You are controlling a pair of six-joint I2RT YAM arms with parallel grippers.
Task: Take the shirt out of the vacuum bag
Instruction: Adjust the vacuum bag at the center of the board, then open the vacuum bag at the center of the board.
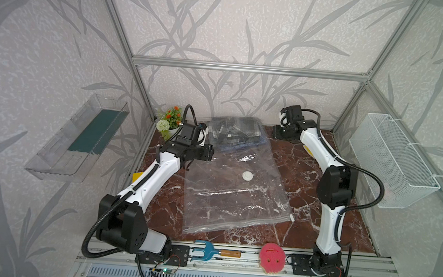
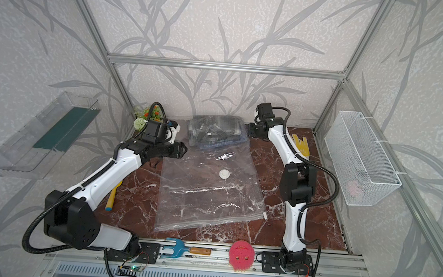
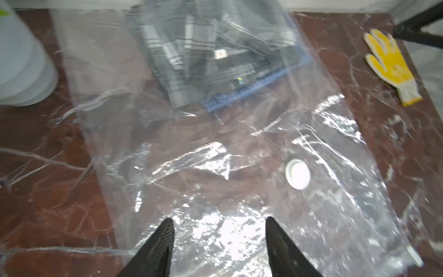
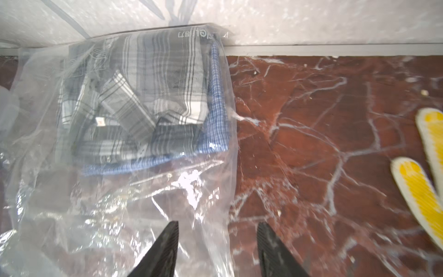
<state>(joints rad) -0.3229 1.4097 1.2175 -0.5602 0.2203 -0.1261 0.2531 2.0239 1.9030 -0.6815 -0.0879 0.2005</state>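
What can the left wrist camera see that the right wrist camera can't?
Only the left wrist view shows the round white valve and the small white slider clip. Only the right wrist view shows printed letters on the edge of the vacuum bag. Both show the vacuum bag, the plaid shirt inside it, the yellow glove, the marble table, and that arm's own open gripper: left gripper, right gripper.

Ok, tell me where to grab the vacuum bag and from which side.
Probably the zip-seal edge of the vacuum bag, near the slider clip, coming in low from the near side. There the film lies flat and empty, a thin lip for the jaws; the shirt is bunched at the far end.
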